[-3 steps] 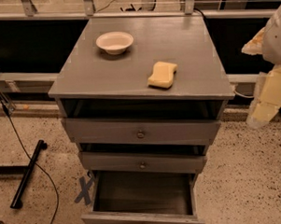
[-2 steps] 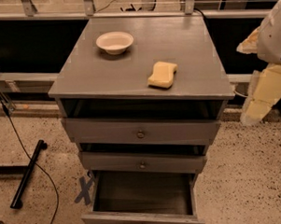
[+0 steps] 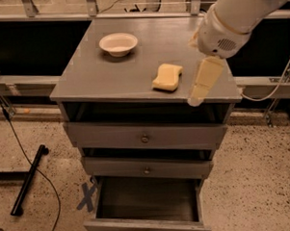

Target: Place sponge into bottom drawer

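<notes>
The pale-yellow sponge (image 3: 167, 77) lies on the grey cabinet top (image 3: 95, 76), right of centre. My gripper (image 3: 196, 98) hangs from the white arm (image 3: 237, 17) that comes in from the upper right. It points down over the top's right front part, just right of the sponge and apart from it. The bottom drawer (image 3: 147, 200) is pulled out, and its dark inside holds nothing. The two drawers above (image 3: 144, 136) are partly open.
A round cream bowl (image 3: 118, 43) stands at the back left of the top. A black pole (image 3: 28, 179) and a cable lie on the speckled floor at the left. A blue X mark (image 3: 87, 196) is by the drawer's left side. A rail runs behind the cabinet.
The arm has swung left from the right edge of the view to above the cabinet's right front, close beside the sponge. Sponge, bowl and drawers have not moved.
</notes>
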`<state>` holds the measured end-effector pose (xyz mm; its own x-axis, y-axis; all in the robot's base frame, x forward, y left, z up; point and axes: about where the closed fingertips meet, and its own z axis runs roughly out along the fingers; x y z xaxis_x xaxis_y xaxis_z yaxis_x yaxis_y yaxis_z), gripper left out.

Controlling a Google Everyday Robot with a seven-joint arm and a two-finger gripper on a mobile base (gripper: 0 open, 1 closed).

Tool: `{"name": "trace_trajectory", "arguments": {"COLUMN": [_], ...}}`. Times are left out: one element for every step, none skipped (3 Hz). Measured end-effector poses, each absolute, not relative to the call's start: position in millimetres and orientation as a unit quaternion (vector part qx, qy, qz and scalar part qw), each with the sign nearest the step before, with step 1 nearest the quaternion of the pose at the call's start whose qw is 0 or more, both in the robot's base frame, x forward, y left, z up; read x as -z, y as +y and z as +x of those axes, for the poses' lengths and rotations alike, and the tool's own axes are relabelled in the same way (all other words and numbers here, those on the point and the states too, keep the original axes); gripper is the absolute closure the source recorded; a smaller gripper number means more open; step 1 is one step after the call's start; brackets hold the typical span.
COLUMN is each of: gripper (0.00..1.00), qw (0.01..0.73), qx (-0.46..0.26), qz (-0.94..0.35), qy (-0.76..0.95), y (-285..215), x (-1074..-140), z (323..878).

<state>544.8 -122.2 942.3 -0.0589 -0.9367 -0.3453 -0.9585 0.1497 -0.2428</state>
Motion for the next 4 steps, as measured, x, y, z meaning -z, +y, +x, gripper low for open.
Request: {"name": "trace_trajectory", "arguments": {"gripper": [0.00, 0.00, 0.00, 0.00], "qw": [0.223, 0.228, 0.235, 0.245], "qx": [-0.050, -0.058, -0.058, -0.047], "qz": [-0.655, -0.633, -0.595, -0.577], "qy": [0.721, 0.738, 0.767, 0.777], "y": [-95, -86, -95, -101], "x": [-927, -919, -910, -901], "z": [580, 612, 635, 650]}}
